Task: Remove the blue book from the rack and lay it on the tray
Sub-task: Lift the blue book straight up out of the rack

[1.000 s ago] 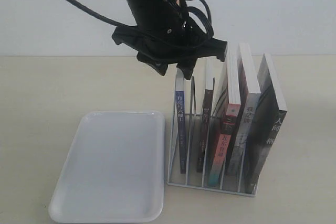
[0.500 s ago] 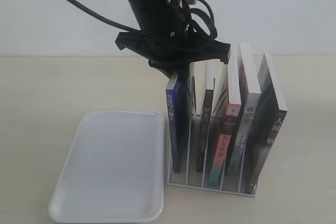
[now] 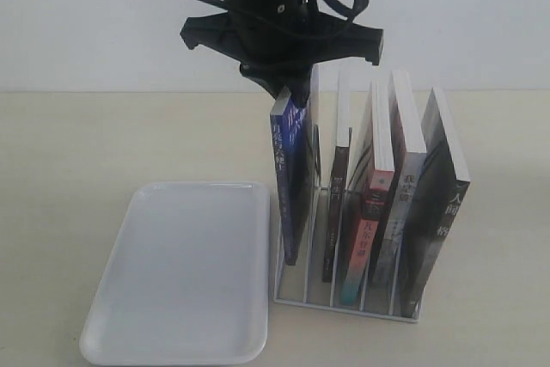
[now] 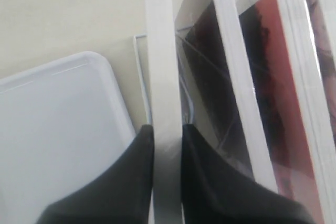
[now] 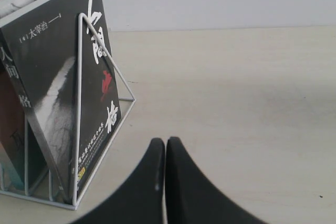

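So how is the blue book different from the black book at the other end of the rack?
The blue book has a blue spine; the black book is black and grey. The left gripper pinches the blue book's top; no gripper holds the black book. The blue book stands nearest the tray, the black book farthest. Both sit in the rack and carry white characters.

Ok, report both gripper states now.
Left gripper: closed on the top edge of the dark blue paperback book.
Right gripper: closed, holding nothing.
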